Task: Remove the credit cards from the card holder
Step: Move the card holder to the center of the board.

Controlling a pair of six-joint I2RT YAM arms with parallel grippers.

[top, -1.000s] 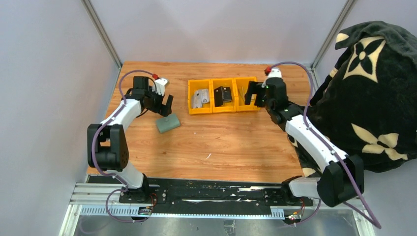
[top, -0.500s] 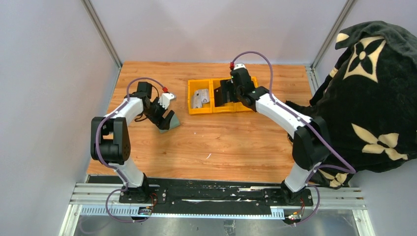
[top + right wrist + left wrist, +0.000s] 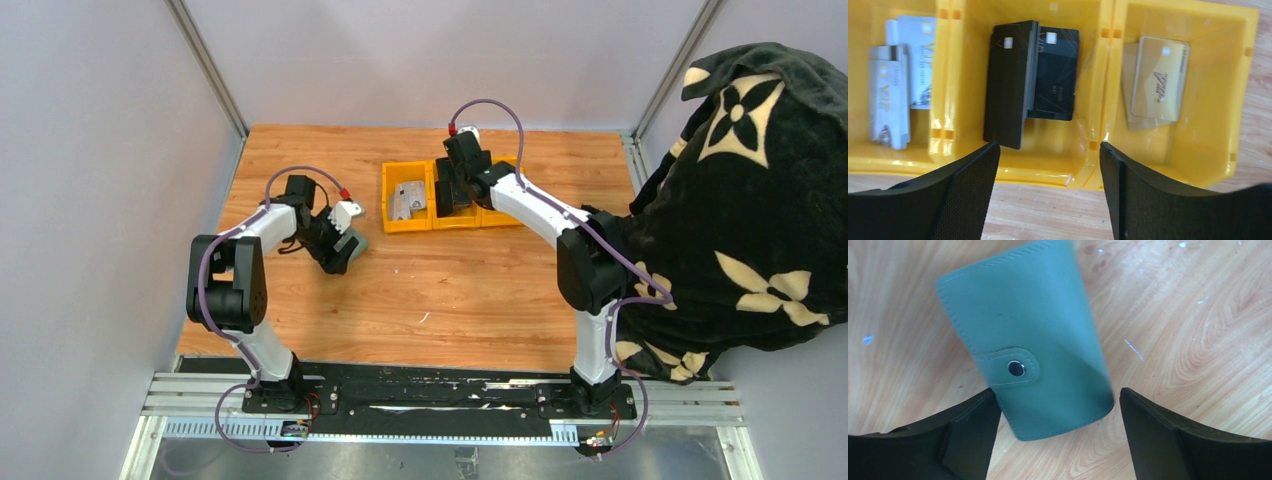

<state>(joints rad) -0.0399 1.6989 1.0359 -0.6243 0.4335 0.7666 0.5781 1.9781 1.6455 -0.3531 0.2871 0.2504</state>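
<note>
The pale green card holder (image 3: pixel 1028 335) lies flat on the wood, shut by its snap strap. My left gripper (image 3: pixel 1058 395) is open, one finger on each side of the holder's near end, just clear of it. In the top view the left gripper (image 3: pixel 336 252) covers most of the holder (image 3: pixel 354 241). The credit cards lie in the yellow bin: silver ones (image 3: pixel 895 95) in the left compartment, black ones (image 3: pixel 1033 80) in the middle, gold ones (image 3: pixel 1155 80) in the right. My right gripper (image 3: pixel 1045 147) is open and empty above the bin's near wall, over the middle compartment (image 3: pixel 452 190).
The yellow three-compartment bin (image 3: pixel 420 227) stands at the back centre of the wooden table. A black patterned blanket (image 3: pixel 750 200) hangs past the table's right edge. Grey walls and metal posts close the back and left sides.
My right gripper has swung left from the bin's right end to above its middle compartment. My left gripper has moved down and back toward my base, onto the card holder's end.
</note>
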